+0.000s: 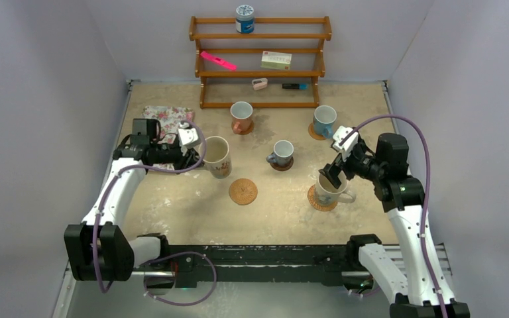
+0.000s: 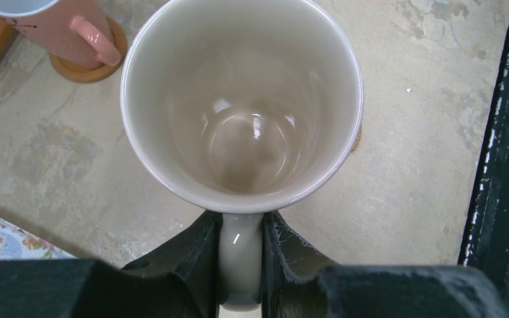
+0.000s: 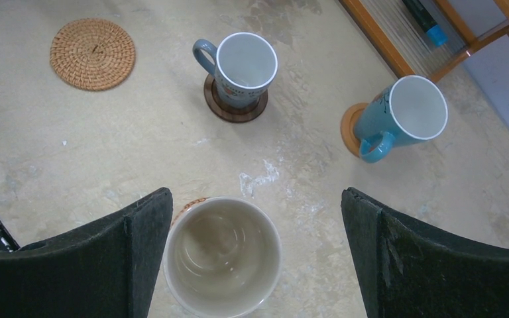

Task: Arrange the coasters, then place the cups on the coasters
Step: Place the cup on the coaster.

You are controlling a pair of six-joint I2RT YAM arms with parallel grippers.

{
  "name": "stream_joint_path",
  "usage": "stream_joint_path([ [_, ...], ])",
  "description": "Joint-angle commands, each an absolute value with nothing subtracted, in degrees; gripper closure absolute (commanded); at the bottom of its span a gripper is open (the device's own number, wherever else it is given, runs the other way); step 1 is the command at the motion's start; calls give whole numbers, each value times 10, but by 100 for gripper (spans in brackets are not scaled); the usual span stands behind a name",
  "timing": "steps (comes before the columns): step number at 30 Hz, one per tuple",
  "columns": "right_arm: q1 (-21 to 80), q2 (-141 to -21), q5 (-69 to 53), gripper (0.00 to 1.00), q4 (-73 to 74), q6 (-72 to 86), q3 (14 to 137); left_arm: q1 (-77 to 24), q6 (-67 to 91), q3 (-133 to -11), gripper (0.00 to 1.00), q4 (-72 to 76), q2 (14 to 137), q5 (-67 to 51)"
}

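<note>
My left gripper [image 1: 195,158] [image 2: 241,222] is shut on the handle of a cream cup [image 1: 217,156] [image 2: 241,99], held tilted left of an empty woven coaster [image 1: 243,191] [image 3: 93,53]. My right gripper [image 1: 333,173] [image 3: 255,195] stands wide open above a second cream cup [image 1: 330,187] [image 3: 222,255], which sits on a coaster [image 1: 318,201] [image 3: 187,207]. The blue cup [image 1: 324,120] [image 3: 407,116], the small grey-blue cup [image 1: 282,152] [image 3: 245,66] on the dark coaster [image 3: 235,109], and the white-and-pinkish cup [image 1: 241,116] [image 2: 66,30] each stand on a coaster.
A wooden rack [image 1: 258,105] stands against the back wall with a blue-and-white canister [image 1: 244,18] on top and small items on its shelves. A floral cloth mat [image 1: 166,119] [image 2: 6,238] lies behind my left arm. A black rail [image 1: 258,255] runs along the near edge.
</note>
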State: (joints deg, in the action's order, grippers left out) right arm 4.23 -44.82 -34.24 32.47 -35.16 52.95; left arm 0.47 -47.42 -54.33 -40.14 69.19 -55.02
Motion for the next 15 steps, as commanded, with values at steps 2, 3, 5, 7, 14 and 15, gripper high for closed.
stream_joint_path([
  [2, 44, -441, -362, 1, 330, -362, 523, -25, -459, -543, 100, -331, 669, -593],
  [3, 44, -441, -362, 1, 330, -363, 523, -30, -458, -540, 100, -328, 669, -592],
  [5, 44, -441, -362, 1, 331, -364, 523, -40, -452, -536, 100, -321, 671, -588],
  [7, 44, -441, -363, 1, 331, -364, 523, -50, -447, -532, 100, -314, 671, -586],
  [14, 44, -440, -365, 1, 331, -367, 521, -82, -433, -526, 100, -298, 672, -573],
  [15, 44, -439, -365, 1, 331, -368, 521, -85, -432, -524, 100, -297, 671, -573],
])
